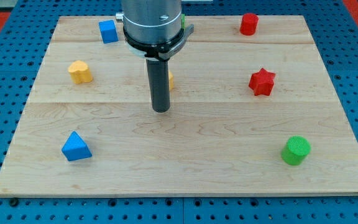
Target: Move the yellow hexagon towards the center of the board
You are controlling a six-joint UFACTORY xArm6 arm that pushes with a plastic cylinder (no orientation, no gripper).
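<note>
My tip (160,110) rests on the board near its middle. The yellow hexagon (171,79) is almost wholly hidden behind the rod; only a thin yellow sliver shows at the rod's right edge, just above the tip. A second yellow block (80,72), heart-like in shape, sits at the view's left, well apart from the tip.
A blue cube (108,31) at top left, a blue triangle (76,147) at bottom left, a red cylinder (248,24) at top right, a red star (261,81) at right, a green cylinder (296,150) at bottom right. A green sliver (183,20) shows behind the arm. The wooden board (185,180) lies on a blue pegboard.
</note>
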